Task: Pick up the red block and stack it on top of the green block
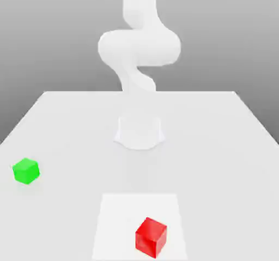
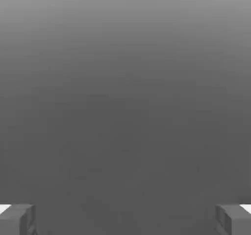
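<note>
Item 1: red block. Small bright red cube, resting on the table near the front edge of the exterior view, slightly toward that view's right of centre. It sits on a paler square patch of the tabletop, turned so that 1 vertical edge faces the camera. Nothing touches it.

Item 2: green block. Cube of matching size, on the table at the exterior view's left, farther back than the red block and well apart from it. Top face bare.

Item 3: arm. White, rising from a round base at mid-table, folded high above the surface.

Item 4: gripper. Jaws spread wide; the hand view has 2 grey fingertips at opposite edges with nothing between them, only plain grey background beyond. Holds nothing.

Governing relation: the red block lies forward of the base, toward the camera in the exterior view, and well below the raised arm; the green block lies off toward that view's left. A cube has no long axis, so the likely requirement is to line the 2 fingers up with 1 pair of opposite flat faces, given the block's turned pose. Pick-up not yet begun.
</note>
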Controlling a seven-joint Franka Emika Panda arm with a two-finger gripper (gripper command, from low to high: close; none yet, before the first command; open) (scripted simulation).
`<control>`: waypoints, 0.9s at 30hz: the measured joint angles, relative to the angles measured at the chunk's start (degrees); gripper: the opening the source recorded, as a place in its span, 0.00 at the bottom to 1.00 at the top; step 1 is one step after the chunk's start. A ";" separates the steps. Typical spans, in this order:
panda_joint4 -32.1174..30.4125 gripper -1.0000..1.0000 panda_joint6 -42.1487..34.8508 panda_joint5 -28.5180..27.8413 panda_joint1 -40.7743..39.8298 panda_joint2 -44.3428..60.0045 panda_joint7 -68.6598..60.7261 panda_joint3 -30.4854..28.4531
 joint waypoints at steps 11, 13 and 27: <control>-4.49 0.50 7.98 -10.13 -8.81 23.73 20.31 9.06; -5.30 0.50 9.43 -11.50 -9.55 27.93 23.63 9.72; -10.95 0.50 21.75 -5.39 -10.48 52.44 34.22 12.23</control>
